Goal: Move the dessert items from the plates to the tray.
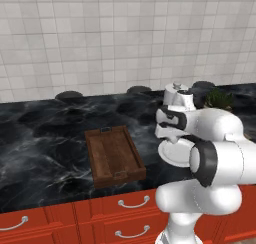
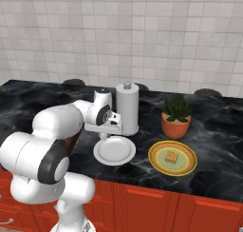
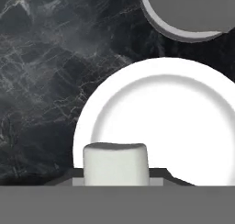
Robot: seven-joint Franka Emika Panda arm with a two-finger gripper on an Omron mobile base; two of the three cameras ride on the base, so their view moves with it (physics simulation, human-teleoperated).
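A white marshmallow [image 3: 115, 163] sits between my gripper's [image 3: 117, 178] dark fingertips, which press on both its sides just above the back left part of the white plate [image 3: 183, 126]. From the right base view the gripper [image 2: 105, 134] hangs over the back left edge of that white plate [image 2: 118, 152], which otherwise looks bare. The brown-tan block [image 2: 171, 157] lies in the middle of the yellow plate [image 2: 182, 165], to the right. The dark wooden tray [image 1: 114, 153] rests bare on the counter, left of the white plate [image 1: 172, 154].
A tall grey canister [image 2: 127, 110] stands right behind the white plate, its round base [image 3: 193, 12] close to the plate's far rim. A potted plant [image 2: 176, 121] stands behind the yellow plate. Dark stove burners [image 1: 69, 95] line the back wall.
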